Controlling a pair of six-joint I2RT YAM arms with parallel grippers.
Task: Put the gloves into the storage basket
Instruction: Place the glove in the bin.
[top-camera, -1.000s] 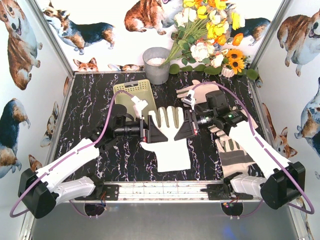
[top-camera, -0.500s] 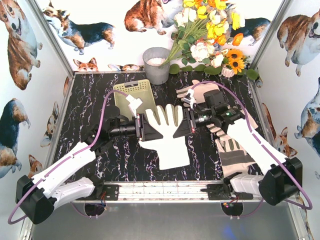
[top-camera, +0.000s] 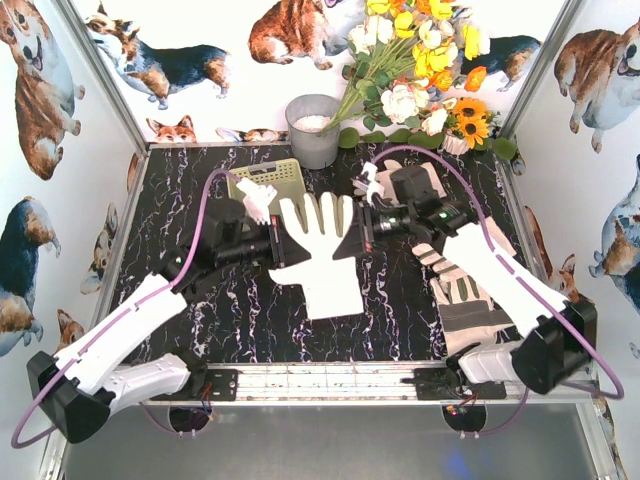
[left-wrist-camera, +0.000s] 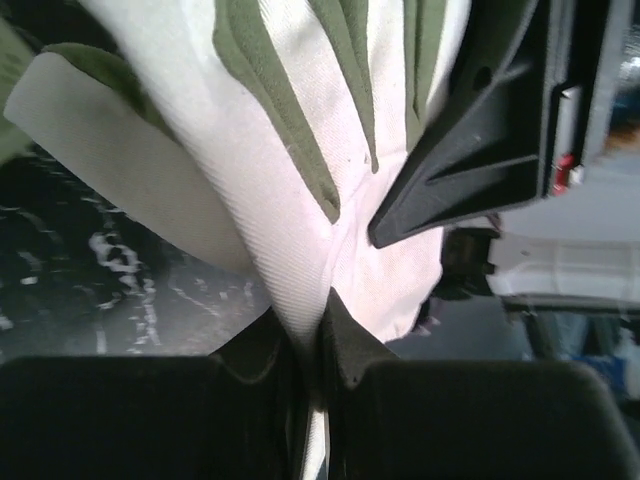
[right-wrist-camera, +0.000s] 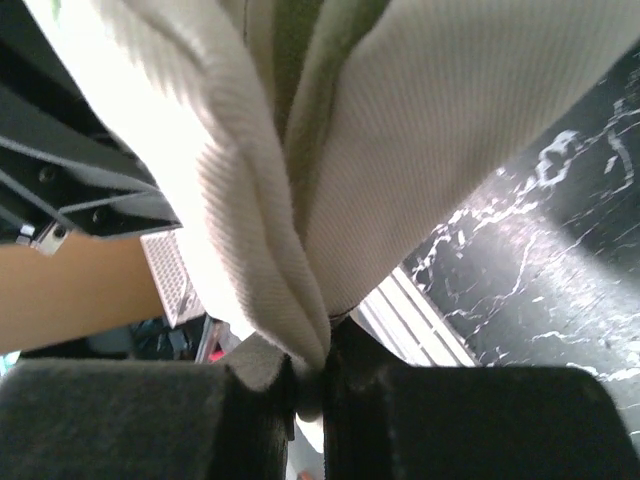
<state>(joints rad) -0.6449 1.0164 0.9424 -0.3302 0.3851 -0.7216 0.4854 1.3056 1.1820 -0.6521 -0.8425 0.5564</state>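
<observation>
Corgi-print walls (top-camera: 170, 60) close in a black, white-veined marble-look tabletop (top-camera: 400, 320), with a grey metal bucket (top-camera: 313, 130) and a bunch of yellow, white and orange flowers (top-camera: 420, 70) at the back.

Just in front of the bucket and a little to its left sits the shallow pale yellow-green slotted plastic basket (top-camera: 262, 168). I can't see anything inside it from above.

A floppy cream-white work glove (top-camera: 318, 255) is stretched flat between the two arms, fingers pointing at the back wall. It is held up in the air, in front and to the right of the basket, not inside it.

The left gripper (top-camera: 277, 243) has its jaws pinched tight on the glove's left edge. Its wrist camera shows the cloth squeezed into the narrow seam between the black pads (left-wrist-camera: 270, 350).

The right gripper (top-camera: 362, 232) is clamped just as tightly on the opposite edge, and its own view shows a fold of ribbed fabric caught between the fingers (right-wrist-camera: 360, 350).

Off to the right, under the right arm, a cream glove with grey patches (top-camera: 462, 305) lies flat on the table.
</observation>
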